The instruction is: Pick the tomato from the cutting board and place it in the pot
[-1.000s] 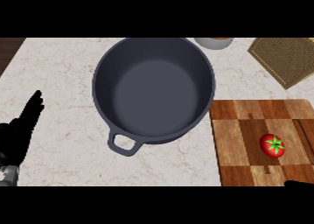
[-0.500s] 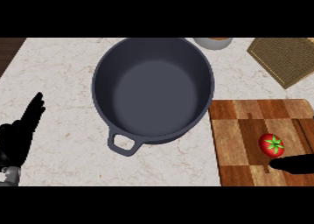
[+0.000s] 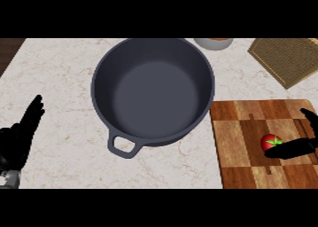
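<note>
Head view showed, at the far left, the robot's left hand (image 3: 16, 141) resting at the table's near left edge, fingers straight and up, just as it had been a second earlier. The table (image 3: 63, 80) was pale marble with faint brown veining. Right of that hand sat the pot (image 3: 153, 91), a wide, dark grey oval with a smooth matte inside and a looped handle at its near rim; nothing lay in it, and it had not shifted.

Beyond the pot's far right rim a small pale bowl (image 3: 214, 42) showed only in part. Farther right lay a tan woven mat (image 3: 288, 58), rough in texture and set at an angle.

At the near right lay the cutting board (image 3: 243, 133), checkered in light and dark brown wood with straight seams. On it, near its middle, sat the tomato (image 3: 271, 141), round, glossy red, with a green stalk.

The change was at the right edge. At first only a sliver of the right hand (image 3: 298, 148) showed there; now it had come in over the board, one of its fingers against the tomato's near right side and another raised beyond it. The fingers stood apart, not yet round the tomato. That suggested the reach was nearly done, while the grasp, the lift and the carry left to the pot all remained.
</note>
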